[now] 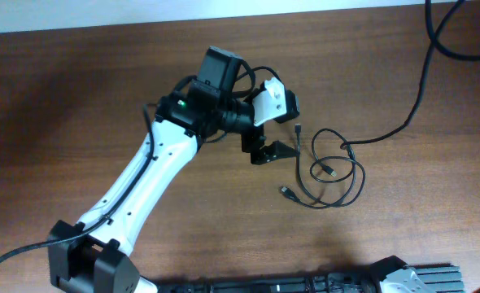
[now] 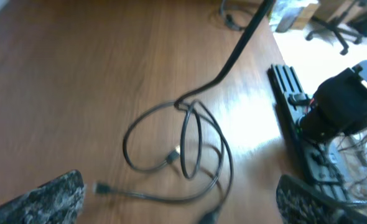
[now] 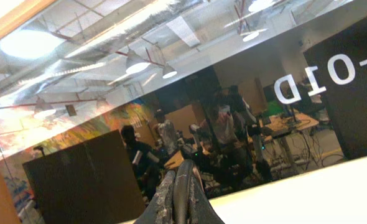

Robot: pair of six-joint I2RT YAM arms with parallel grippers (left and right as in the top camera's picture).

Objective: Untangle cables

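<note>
I see the cables (image 1: 329, 171) looped on the desk (image 1: 77, 106), just right of my left arm's fingers (image 1: 271, 151), which are spread wide above them. My right arm's fingers (image 3: 182, 186) are pressed together, pointing away from the desk.

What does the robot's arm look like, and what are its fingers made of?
The left arm is a long white shell with black joints, a small green light and thin black wires along it. Its gripper is black. In the wrist views the fingers look dark with grey speckles.
</note>
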